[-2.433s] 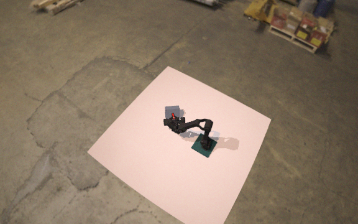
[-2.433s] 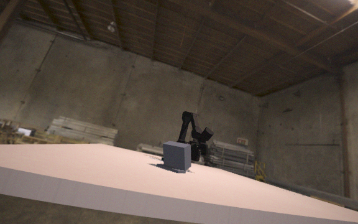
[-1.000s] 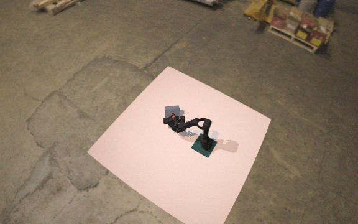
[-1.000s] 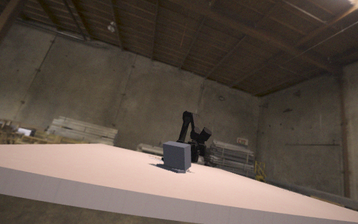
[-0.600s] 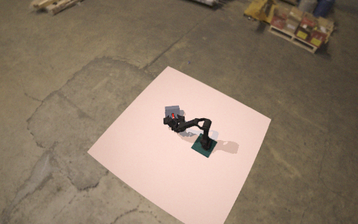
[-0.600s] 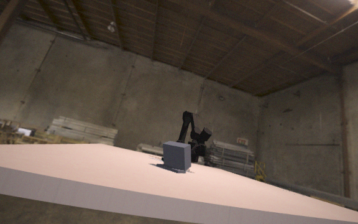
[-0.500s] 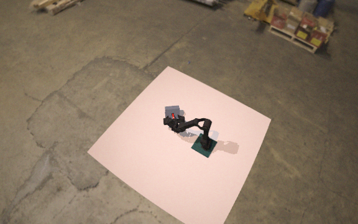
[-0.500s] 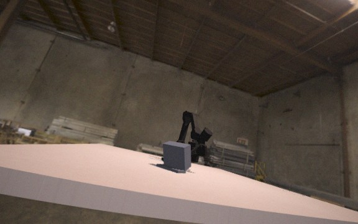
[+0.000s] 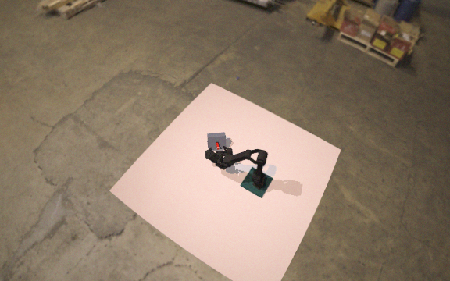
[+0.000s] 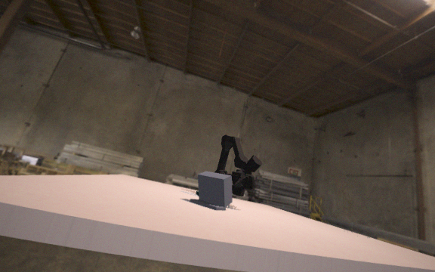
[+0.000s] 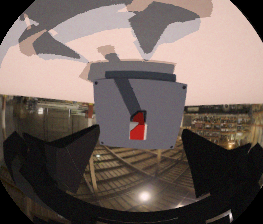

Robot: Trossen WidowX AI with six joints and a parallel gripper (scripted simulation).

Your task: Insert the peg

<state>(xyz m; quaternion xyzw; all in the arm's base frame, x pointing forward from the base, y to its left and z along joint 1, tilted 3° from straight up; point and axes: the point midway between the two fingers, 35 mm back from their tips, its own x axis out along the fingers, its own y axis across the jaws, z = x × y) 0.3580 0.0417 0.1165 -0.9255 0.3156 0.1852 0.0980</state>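
Observation:
The sloped grey panel (image 9: pixel 212 139) (image 10: pixel 211 189) (image 11: pixel 109 107) stands with its face toward the arm. The red peg (image 9: pixel 217 145) (image 11: pixel 138 132) sits with its bottom end in the panel's hole and its outer end sticking out toward the wrist camera; how deep it sits cannot be told. A dark part of the hole's edge shows above it. My gripper (image 9: pixel 219 150) (image 11: pixel 141 131) is open and empty, its fingers wide apart on either side of the peg and touching neither it nor the panel in the wrist view. In the exterior view the peg is hidden behind the panel.
The pink table top (image 9: pixel 178 172) (image 10: pixel 108 196) bears the panel and the arm's dark green base plate (image 9: pixel 247 184). Shadows of the arm fall on the table, and the peg's shadow falls on the panel's face. Pallets with boxes (image 9: pixel 369 31) stand far off on the floor.

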